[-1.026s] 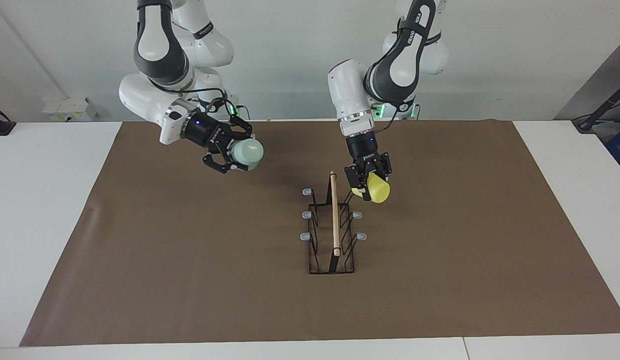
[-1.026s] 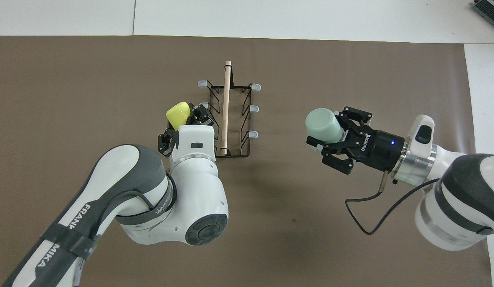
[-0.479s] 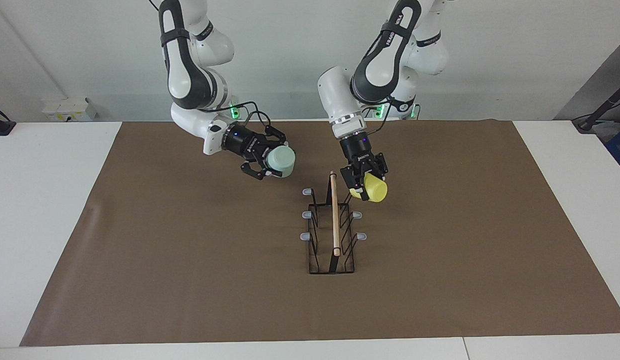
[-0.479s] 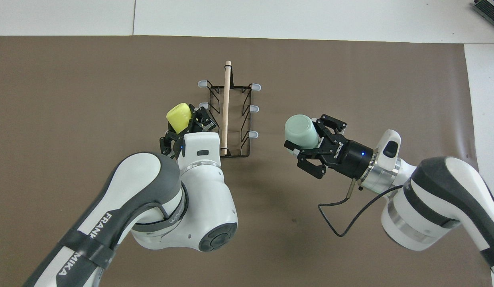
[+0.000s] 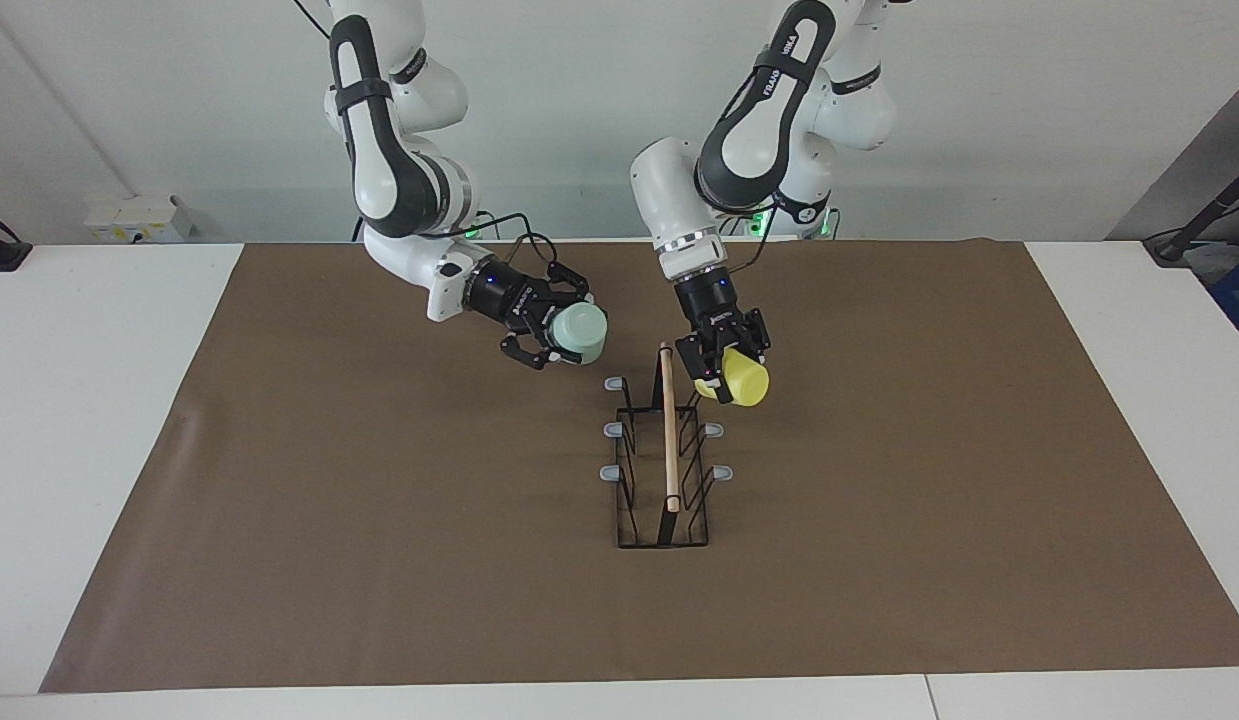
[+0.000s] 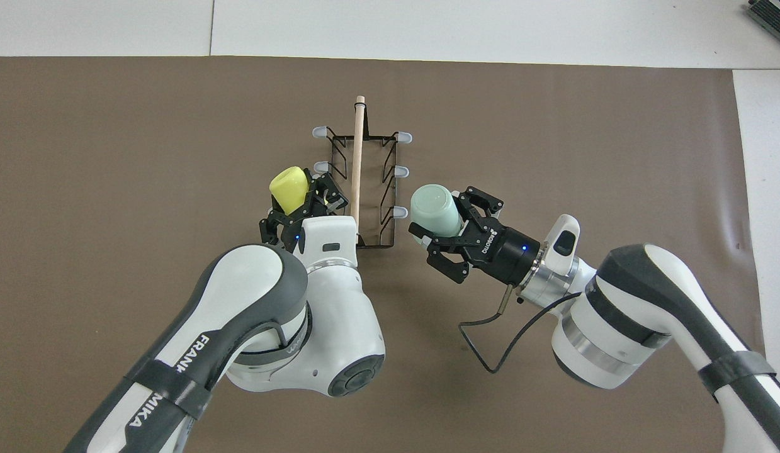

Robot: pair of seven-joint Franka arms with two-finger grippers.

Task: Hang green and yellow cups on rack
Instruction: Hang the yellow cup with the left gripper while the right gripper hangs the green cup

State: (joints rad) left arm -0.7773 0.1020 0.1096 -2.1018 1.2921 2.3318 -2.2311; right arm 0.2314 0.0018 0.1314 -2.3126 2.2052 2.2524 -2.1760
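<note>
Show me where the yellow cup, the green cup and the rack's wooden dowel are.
yellow cup (image 5: 744, 381): facing view, on its side wall.
green cup (image 6: 432, 208): overhead view, on its flat bottom.
wooden dowel (image 5: 669, 430): facing view, on the middle of its length.

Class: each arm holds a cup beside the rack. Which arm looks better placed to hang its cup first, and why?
Probably the left. The left gripper holds the yellow cup right at the rack, by its pegs nearest the robots. The right gripper holds the green cup a little off the rack.

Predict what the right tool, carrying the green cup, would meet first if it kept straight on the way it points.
Probably the rack: the right tool aims its green cup at the nearest peg, though height is unclear.
</note>
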